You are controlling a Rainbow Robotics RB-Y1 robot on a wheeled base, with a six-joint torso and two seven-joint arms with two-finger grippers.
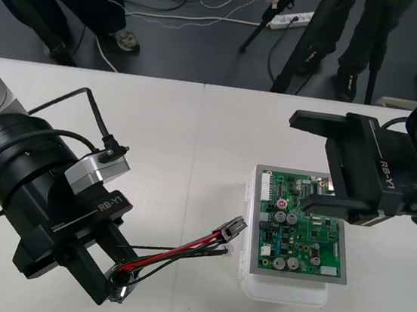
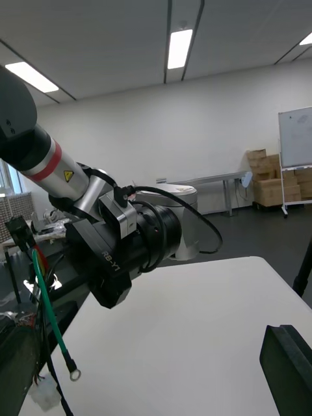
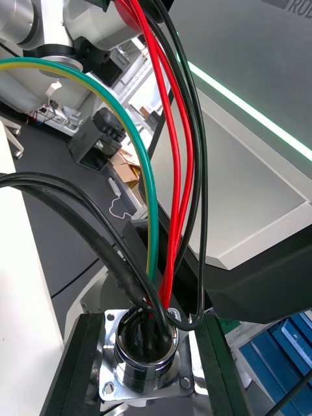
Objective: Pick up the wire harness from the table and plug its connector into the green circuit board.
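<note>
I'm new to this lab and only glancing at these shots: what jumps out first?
The red and black wires stand out, stretching from the round metal socket, clamped in the left arm's jaws, to the black plug just left of the green circuit board, not plugged in. The right arm's jaws stand open over the board's far right corner.

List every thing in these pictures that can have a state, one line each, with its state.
left gripper: shut on the socket.
right gripper: open, over the board's far edge.
socket: clamped between the left gripper's fingers.
wires: run from socket to plug.
plug: not plugged in, just left of the board.
board: on its white base, harness not connected.
</note>
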